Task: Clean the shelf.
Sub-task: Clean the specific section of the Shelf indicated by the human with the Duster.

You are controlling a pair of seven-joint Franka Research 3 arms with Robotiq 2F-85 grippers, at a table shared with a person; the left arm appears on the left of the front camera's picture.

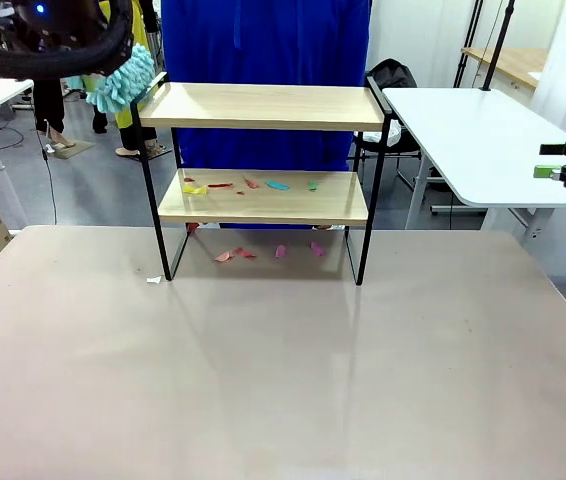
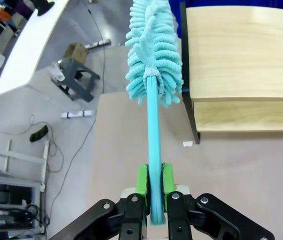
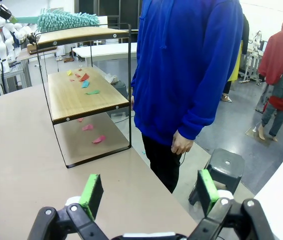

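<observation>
From where I stand, the small two-tier shelf (image 1: 263, 105) of light wooden boards in a thin black metal frame sits toward the far side of the wide grey-beige table (image 1: 283, 380). A person in a blue hooded top (image 3: 186, 65) is right behind it. The left gripper (image 2: 155, 177) has its green pads clenched on the slim handle of a fluffy turquoise duster (image 2: 154, 50). The duster's head hangs in the air just off the left end of the top board, and I cannot tell whether it touches. The right gripper (image 3: 149, 192) waits well off to the right, fingers spread wide and holding nothing.

The top board looks bare. The mess is lower down: small coloured paper scraps (image 1: 248, 184) lie on the lower board, and more pink and red scraps (image 1: 268, 252) lie on the table under it. A tiny white bit (image 1: 153, 280) lies by the front left leg.

I'd say the sweeping is only about to start, as nothing looks cleaned yet. Next the duster head needs to drop and tilt in between the two boards, clearing the raised side rail. Then it has to brush the scraps off the lower board without nudging the light frame.
</observation>
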